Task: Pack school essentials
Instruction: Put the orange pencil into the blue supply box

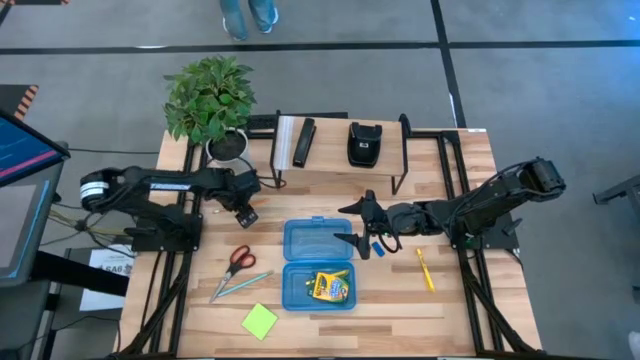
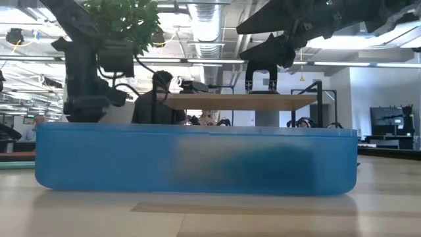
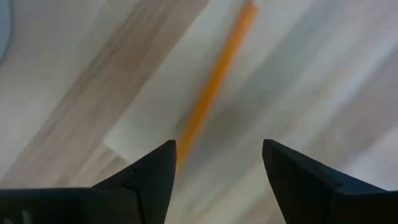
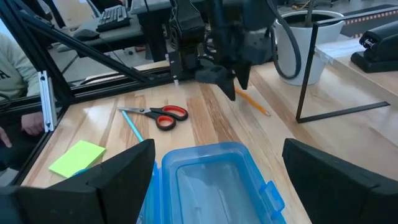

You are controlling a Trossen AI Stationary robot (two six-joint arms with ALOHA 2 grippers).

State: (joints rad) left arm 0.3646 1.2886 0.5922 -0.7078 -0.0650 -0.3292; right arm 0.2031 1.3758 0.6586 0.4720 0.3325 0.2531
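My left gripper [image 1: 245,212] [image 3: 217,162] is open low over the table, near the plant. A yellow-orange pencil [image 3: 211,87] [image 4: 252,102] lies flat on the wood just ahead of its fingers, and its near end runs in beside one fingertip. My right gripper [image 1: 352,225] [image 4: 217,146] hangs open above the right side of the open blue case [image 1: 318,265] [image 4: 211,174]. The crayon box [image 1: 330,287] lies in the case's near half. The red-handled scissors [image 1: 238,260] [image 4: 158,115], teal pencil [image 1: 240,285], lime sticky pad [image 1: 260,320], blue eraser [image 1: 378,245] and a second yellow pencil [image 1: 425,268] lie on the table.
A potted plant [image 1: 210,100] stands at the far left corner. A wooden shelf on black legs [image 1: 400,160] at the far edge carries the black hole punch and the black bar with the white pad [image 1: 297,140]. The case's blue wall [image 2: 197,158] fills the low view. People show beyond the table.
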